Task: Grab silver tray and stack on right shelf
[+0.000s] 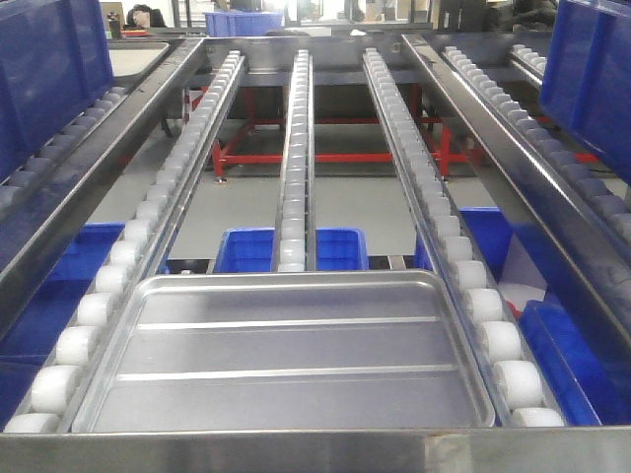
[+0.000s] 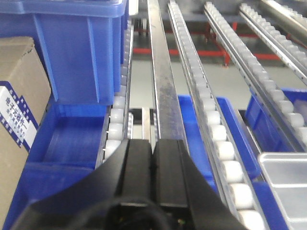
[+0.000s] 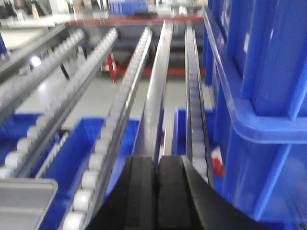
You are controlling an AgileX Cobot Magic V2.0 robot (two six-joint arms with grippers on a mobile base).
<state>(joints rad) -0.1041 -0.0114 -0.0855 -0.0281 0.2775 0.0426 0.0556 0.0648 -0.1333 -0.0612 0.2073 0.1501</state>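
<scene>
1. Exterior front-facing view showed the silver tray (image 1: 286, 345) lying flat on the roller rails (image 1: 292, 197) in the middle. Its near rim lay against the front bar (image 1: 296, 451).
2. The tray's long axis ran crosswise to the rails, parallel to that bar.
3. The left claw (image 2: 153, 148) stood to the left of the tray, fingers pressed together and holding nothing. The tray's corner showed at that view's lower right.
4. The right claw (image 3: 157, 165) stood to the right of the tray, likewise closed and empty. The tray's corner showed at that view's lower left.
5. Judgement: the tray lay between the two claws, and neither was plainly nearer. Each faced a short end and would need its fingers parted first.
</scene>
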